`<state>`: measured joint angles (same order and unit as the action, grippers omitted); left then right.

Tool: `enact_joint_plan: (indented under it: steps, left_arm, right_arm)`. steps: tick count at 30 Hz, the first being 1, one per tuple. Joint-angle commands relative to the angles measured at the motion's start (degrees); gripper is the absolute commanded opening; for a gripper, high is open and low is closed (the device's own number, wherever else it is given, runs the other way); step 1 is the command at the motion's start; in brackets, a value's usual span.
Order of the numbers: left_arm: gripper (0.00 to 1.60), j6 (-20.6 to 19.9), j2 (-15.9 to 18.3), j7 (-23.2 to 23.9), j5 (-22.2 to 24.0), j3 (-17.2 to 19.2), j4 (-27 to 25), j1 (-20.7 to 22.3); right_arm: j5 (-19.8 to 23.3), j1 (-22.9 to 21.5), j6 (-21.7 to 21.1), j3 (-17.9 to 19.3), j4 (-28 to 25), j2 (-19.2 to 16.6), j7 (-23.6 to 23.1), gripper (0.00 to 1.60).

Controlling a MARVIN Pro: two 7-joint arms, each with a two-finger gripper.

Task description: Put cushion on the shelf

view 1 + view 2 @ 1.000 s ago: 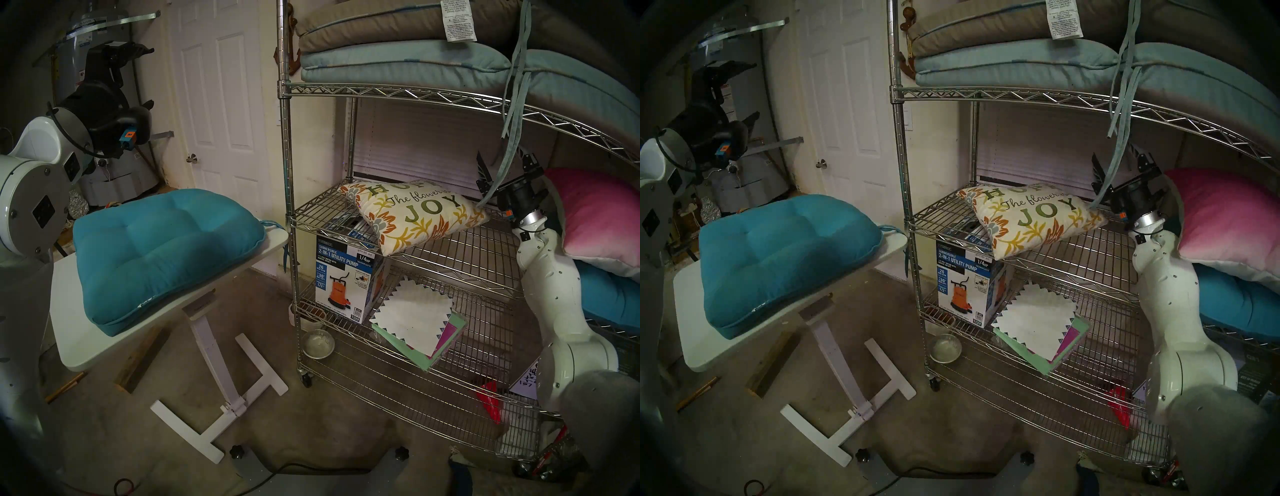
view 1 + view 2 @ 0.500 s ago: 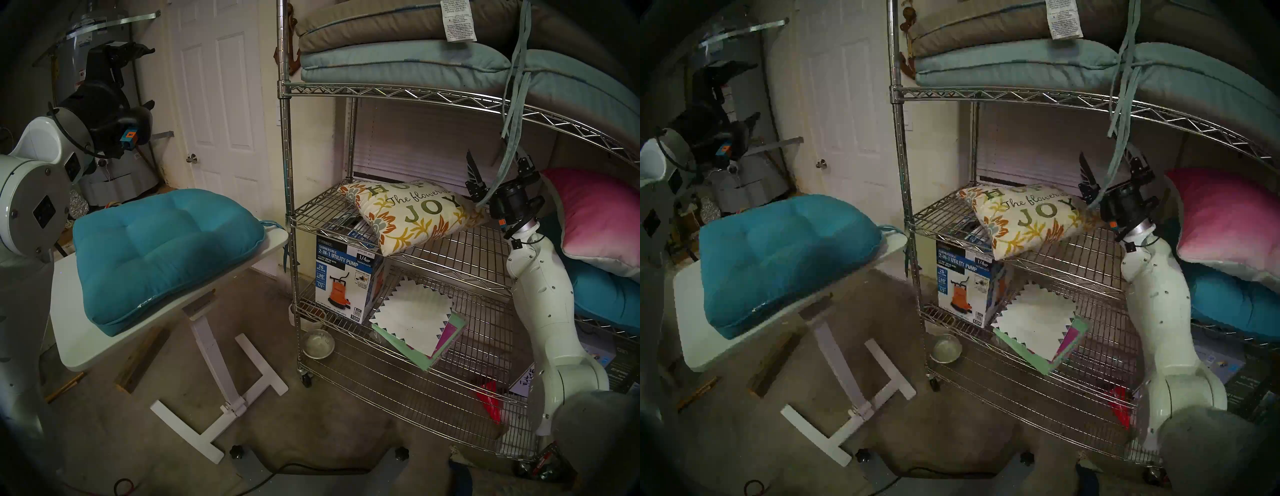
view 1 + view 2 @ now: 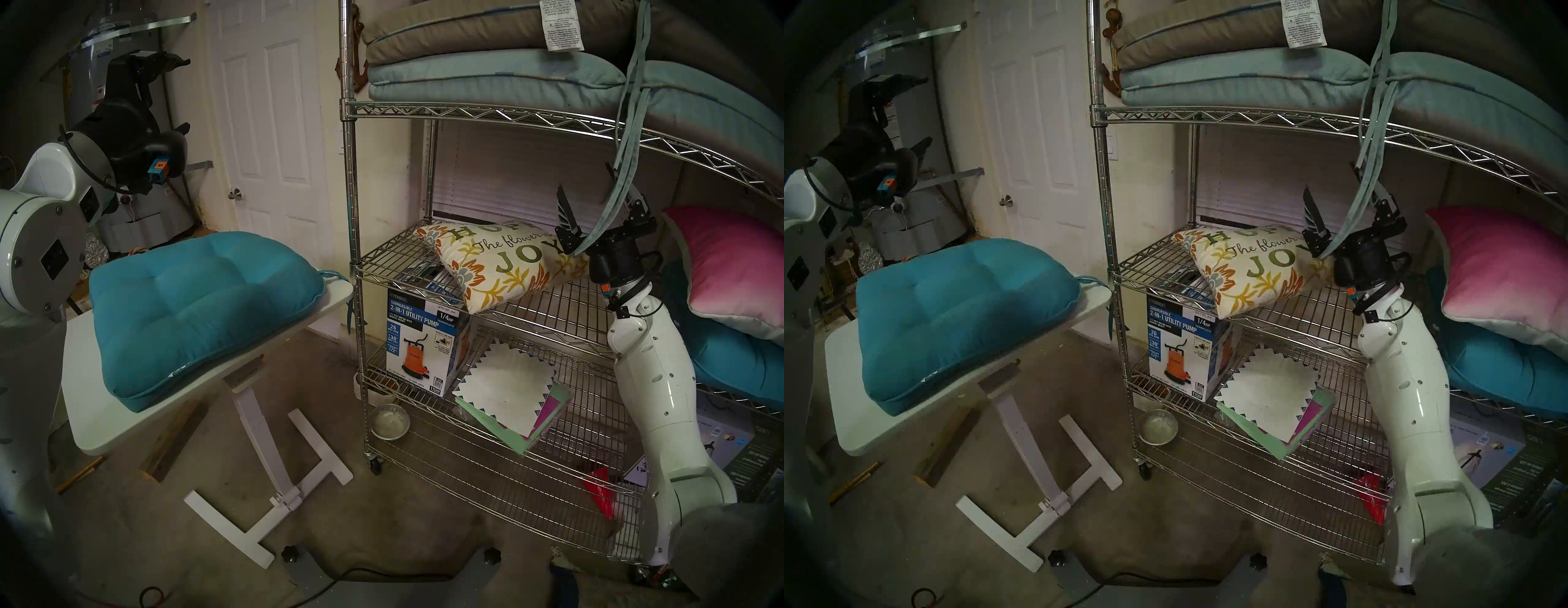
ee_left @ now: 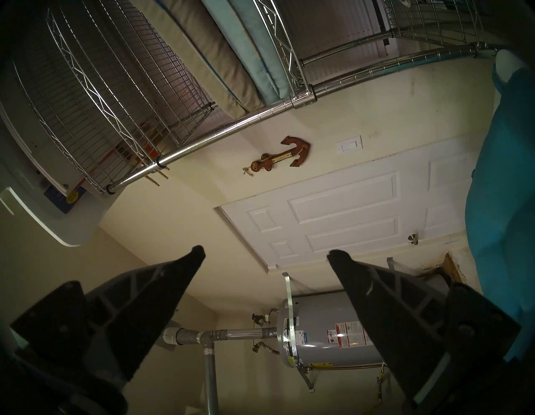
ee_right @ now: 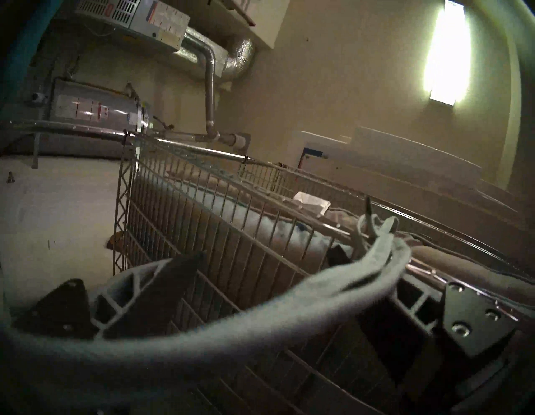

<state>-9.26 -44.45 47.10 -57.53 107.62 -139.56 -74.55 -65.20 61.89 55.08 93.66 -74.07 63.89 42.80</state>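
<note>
The floral cushion with "HOPE" and "JOY" lies tilted on the middle tier of the chrome wire shelf, and also shows in the head right view. Its left front corner overhangs the tier's edge. My right gripper is open and empty, pointing up beside the cushion's right end. Its wrist hides part of that end. Grey-blue hanging straps run between its fingers. My left gripper is open and empty, raised far left near the water heater.
A teal tufted cushion lies on the small white tilting table at left. A pink pillow on a teal cushion fills the tier's right. Stacked seat cushions fill the tier above. A pump box stands on the tier below.
My right arm has swung left along the tier, bringing the open gripper next to the cushion's right end and more upright. The cushion and left arm have not moved.
</note>
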Motion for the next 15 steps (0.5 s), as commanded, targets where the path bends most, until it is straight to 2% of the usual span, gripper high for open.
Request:
enact_joint_plan:
  steps: [1, 13, 15]
  left_arm:
    - [1.6, 0.1, 0.1, -0.2, 0.0, 0.2, -0.4, 0.5]
    - [1.6, 0.1, 0.1, -0.2, 0.0, 0.1, -0.4, 0.5]
    - [1.6, 0.1, 0.1, -0.2, 0.0, 0.1, -0.4, 0.5]
  right_arm:
    - [1.4, 3.7, -0.1, 0.3, -6.5, -0.3, 0.7, 1.6]
    - [2.2, 10.5, -0.1, 0.0, -15.6, -1.1, 0.2, 1.6]
    - [2.4, 12.6, -0.1, 0.1, -18.6, -1.7, -0.1, 1.6]
